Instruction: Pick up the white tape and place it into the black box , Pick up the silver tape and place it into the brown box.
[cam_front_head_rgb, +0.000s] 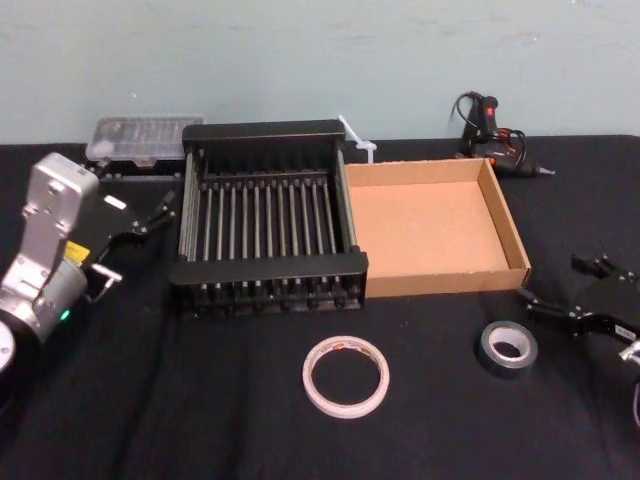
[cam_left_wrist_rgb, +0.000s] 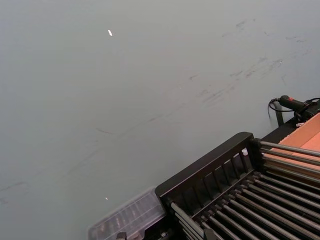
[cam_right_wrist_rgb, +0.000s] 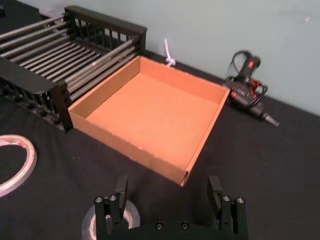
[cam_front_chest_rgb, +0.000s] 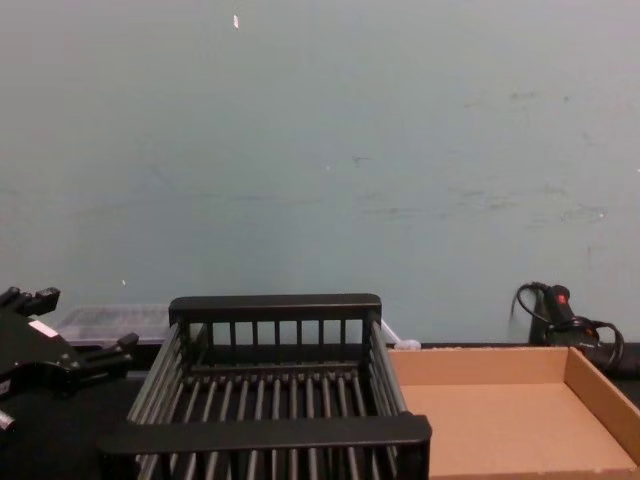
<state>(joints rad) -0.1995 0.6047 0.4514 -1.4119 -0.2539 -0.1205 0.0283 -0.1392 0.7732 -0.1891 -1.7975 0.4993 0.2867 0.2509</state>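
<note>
The white tape (cam_front_head_rgb: 345, 376) lies flat on the black cloth in front of the black box (cam_front_head_rgb: 268, 268); it also shows in the right wrist view (cam_right_wrist_rgb: 26, 161). The silver tape (cam_front_head_rgb: 506, 349) lies to its right, in front of the brown box (cam_front_head_rgb: 430, 228). My right gripper (cam_front_head_rgb: 550, 280) hovers open just right of the silver tape, and its fingers (cam_right_wrist_rgb: 121, 186) partly hide the roll (cam_right_wrist_rgb: 89, 223). Both boxes stand side by side with nothing in them. My left gripper (cam_front_head_rgb: 138, 242) is open beside the black box's left wall (cam_front_chest_rgb: 150, 385).
A clear plastic parts case (cam_front_head_rgb: 140, 136) sits behind the black box on the left. A black and red corded tool (cam_front_head_rgb: 492, 132) lies behind the brown box, and a white zip tie (cam_front_head_rgb: 356, 137) lies between the boxes at the back. A pale wall closes the far side.
</note>
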